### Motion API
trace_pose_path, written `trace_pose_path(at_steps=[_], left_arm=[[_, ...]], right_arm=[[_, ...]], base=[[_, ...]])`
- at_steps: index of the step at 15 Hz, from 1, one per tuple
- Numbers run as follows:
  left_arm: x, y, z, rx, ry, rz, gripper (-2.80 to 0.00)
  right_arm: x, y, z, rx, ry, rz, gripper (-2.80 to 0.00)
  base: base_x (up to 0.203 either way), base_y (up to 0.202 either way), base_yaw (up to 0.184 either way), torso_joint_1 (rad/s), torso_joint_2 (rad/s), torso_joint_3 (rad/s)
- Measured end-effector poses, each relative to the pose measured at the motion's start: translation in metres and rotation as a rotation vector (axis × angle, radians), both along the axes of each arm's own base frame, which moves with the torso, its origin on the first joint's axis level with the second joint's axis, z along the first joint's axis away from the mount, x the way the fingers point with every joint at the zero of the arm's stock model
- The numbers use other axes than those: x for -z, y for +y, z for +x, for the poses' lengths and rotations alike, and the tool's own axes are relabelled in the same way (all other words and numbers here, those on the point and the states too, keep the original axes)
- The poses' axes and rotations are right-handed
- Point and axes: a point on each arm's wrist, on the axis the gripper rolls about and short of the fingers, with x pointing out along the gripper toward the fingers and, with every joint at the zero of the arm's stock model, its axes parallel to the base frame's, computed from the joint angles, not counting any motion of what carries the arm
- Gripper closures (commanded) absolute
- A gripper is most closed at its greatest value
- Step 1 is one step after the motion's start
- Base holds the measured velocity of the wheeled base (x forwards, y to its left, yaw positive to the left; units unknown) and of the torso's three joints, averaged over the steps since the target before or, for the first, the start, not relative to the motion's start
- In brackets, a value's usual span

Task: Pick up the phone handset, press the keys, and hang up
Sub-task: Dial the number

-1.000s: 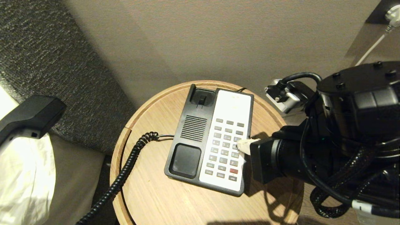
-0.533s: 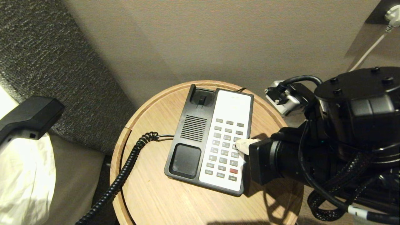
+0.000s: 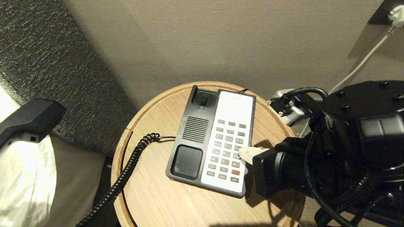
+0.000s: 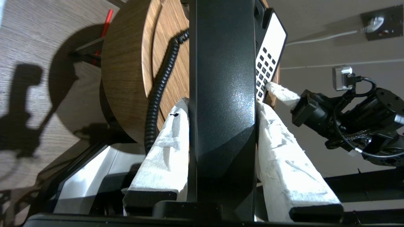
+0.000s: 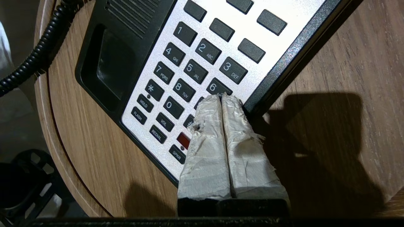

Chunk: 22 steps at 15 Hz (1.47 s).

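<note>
The phone handset (image 4: 221, 94) was off its empty cradle (image 3: 203, 100), clamped between the left gripper (image 4: 221, 104) fingers at nine o'clock. The right gripper (image 5: 222, 97), fingers together, touched the keys (image 3: 228, 150), lower down the keypad than a second before.

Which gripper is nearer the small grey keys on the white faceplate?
Right. The right gripper, fingers together, has its tips over the small grey keys; the left gripper holds the long black plastic handset off beside the table.

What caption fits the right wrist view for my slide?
Shut right end effector, fingers taped, tips beside the 6 among the keys of the phone base.
</note>
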Motion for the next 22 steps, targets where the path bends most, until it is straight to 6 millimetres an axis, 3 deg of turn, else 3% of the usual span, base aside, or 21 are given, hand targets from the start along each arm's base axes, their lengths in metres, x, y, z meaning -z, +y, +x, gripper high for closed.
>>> trace_pose_path(at_steps=[15, 22], left_arm=[[0.011, 0.003, -0.003, -0.005, 0.009, 0.008, 0.0], [0.011, 0.003, -0.003, -0.006, 0.009, 0.008, 0.0]], right_arm=[[-0.023, -0.001, -0.007, -0.009, -0.05, 0.142, 0.0], [-0.017, 0.004, -0.016, -0.042, -0.035, 0.122, 0.0]], base=[[0.0, 0.0, 0.0, 0.0, 0.0, 0.0], [0.0, 0.0, 0.0, 0.0, 0.0, 0.0]])
